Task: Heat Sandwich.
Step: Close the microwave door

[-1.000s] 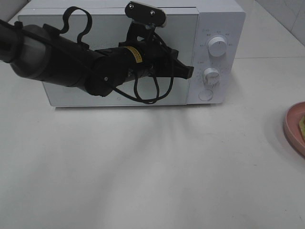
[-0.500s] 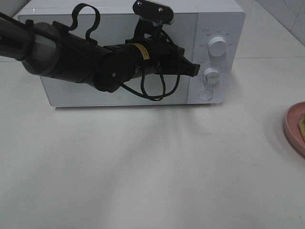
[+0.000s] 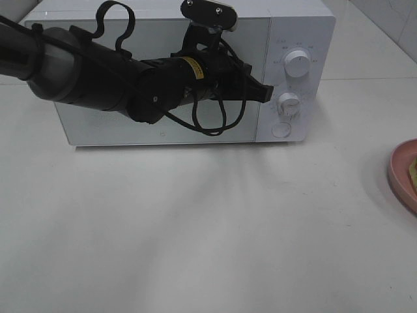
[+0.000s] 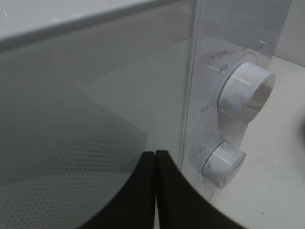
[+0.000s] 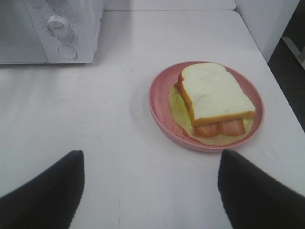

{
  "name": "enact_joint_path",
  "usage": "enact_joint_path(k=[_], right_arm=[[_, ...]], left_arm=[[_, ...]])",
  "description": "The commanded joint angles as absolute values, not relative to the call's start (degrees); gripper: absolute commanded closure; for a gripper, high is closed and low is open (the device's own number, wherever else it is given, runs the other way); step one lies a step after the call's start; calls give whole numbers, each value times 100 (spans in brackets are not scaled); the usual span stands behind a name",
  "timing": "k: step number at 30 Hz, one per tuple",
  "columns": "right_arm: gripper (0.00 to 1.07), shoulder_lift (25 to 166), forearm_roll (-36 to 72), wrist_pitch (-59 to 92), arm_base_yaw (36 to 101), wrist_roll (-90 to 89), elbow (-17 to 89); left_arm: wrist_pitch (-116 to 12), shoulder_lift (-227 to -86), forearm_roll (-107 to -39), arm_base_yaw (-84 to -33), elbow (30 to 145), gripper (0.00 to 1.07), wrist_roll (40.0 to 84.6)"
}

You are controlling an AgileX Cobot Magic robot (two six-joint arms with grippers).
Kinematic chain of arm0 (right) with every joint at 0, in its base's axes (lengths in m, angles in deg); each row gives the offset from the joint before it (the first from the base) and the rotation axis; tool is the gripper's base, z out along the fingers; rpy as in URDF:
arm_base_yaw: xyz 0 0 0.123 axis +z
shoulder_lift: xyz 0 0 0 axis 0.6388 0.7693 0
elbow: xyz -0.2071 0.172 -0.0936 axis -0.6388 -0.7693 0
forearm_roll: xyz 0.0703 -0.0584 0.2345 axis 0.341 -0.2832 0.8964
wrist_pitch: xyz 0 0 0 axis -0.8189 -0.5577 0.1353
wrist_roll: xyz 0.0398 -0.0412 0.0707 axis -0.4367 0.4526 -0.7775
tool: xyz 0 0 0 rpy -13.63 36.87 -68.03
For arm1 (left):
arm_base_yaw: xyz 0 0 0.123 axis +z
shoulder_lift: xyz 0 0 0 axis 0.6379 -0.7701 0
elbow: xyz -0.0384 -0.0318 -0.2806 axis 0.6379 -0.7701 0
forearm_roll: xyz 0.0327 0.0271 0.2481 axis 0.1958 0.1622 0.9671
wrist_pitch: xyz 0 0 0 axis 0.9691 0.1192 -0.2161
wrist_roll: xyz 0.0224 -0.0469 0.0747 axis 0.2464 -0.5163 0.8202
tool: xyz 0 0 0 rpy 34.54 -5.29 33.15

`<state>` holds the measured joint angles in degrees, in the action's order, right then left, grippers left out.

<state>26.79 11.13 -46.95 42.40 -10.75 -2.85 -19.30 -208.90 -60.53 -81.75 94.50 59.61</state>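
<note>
Pink plate [image 5: 159, 102] bears the sandwich [image 5: 214, 98] under wide-apart right fingers [image 5: 43, 191] — left gripper [image 4: 156, 164] pinched together, seemingly empty.

A white worktop [image 3: 215, 235] carries everything here; its surface is plain and matte, with soft grey shadows across the middle. At the far side a white microwave [image 3: 294, 39] stands directly on it, door shut, its control panel with two round knobs and a button on the right end. Well apart from it, at the right edge of the high view, a round pink plate [image 3: 399, 171] lies flat on the worktop, only partly in frame there. The right wrist view shows the whole plate [image 5: 159, 102] resting near the worktop's right edge, with bare white surface between it and the microwave [image 5: 71, 28].
</note>
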Motion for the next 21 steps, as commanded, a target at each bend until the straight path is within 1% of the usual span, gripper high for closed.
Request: enact_joint_path(k=[1, 6, 9, 14, 21], right_arm=[[31, 2530, 1102, -4661, 4257, -1018, -285], [31, 2530, 1102, -4661, 4257, -1018, -285], [31, 2530, 1102, -4661, 4257, -1018, -285], [31, 2530, 1102, -4661, 4257, -1018, -285], [31, 2530, 1102, -4661, 4257, -1018, -285]], left_arm=[[-1976, -20769, -6391, -8078, 9571, 106, 5921], [-2349, -20598, -6397, -8164, 9502, 106, 5921], [-2337, -20494, -6397, -8215, 9387, 106, 5921], [-2268, -20185, -6397, -8273, 8889, 106, 5921], [-2274, -19526, -6546, -8273, 7817, 106, 5904]])
